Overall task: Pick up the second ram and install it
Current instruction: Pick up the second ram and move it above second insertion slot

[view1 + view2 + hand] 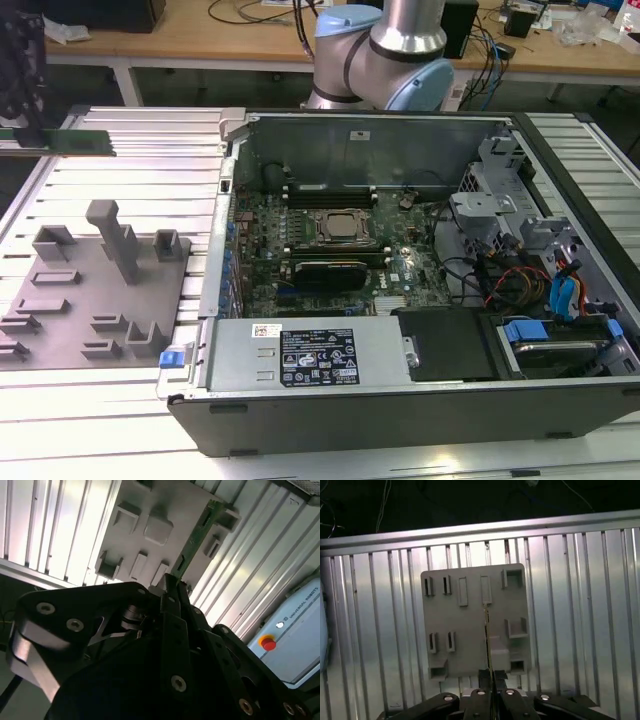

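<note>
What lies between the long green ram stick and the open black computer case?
Only bare ribbed metal tabletop, in the exterior view, separates ram stick and case.

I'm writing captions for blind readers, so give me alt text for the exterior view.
The gripper holds the ram level above a gray fixture plate on a slatted table, at the exterior view's far left. At the exterior view's right lies an open computer case, its motherboard exposed.

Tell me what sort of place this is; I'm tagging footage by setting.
Probably a robotics lab or workshop: a robot arm, its gripper holding the second ram, at a slatted metal table, an open computer case on it, cable-strewn workbenches behind.
</note>
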You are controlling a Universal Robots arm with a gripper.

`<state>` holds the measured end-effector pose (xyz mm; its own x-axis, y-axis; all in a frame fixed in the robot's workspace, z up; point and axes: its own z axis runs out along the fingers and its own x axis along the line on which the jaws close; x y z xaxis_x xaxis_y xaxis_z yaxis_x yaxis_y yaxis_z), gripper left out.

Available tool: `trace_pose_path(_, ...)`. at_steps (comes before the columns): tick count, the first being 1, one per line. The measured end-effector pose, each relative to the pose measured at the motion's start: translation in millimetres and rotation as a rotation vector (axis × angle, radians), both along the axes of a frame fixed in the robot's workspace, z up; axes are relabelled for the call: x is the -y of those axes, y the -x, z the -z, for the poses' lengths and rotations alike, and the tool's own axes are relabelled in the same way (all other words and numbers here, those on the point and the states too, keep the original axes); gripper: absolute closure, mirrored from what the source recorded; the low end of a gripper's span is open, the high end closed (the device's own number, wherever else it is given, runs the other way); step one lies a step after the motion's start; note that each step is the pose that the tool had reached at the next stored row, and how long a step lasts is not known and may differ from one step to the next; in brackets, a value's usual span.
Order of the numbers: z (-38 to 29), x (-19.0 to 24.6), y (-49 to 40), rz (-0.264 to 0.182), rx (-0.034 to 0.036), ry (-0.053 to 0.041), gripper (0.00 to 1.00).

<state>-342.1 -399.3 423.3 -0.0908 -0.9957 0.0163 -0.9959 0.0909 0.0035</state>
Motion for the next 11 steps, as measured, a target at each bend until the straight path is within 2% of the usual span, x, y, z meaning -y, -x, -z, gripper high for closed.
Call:
trace_pose_path(2, -0.1, 0.0, -7.2, 0.000, -0.0006, 0.0007, 0.86)
trace_pose_path(6, 0.0, 0.0, -33.3, 0.000, -0.0018, 0.0033, 0.86)
trace_pose_path(10, 0.0, 0.0, -47.6, 0.000, -0.0027, 0.0050, 0.86)
trace_pose_path(11, 0.0, 0.0, -54.2, 0.000, -0.0030, 0.0056, 0.86)
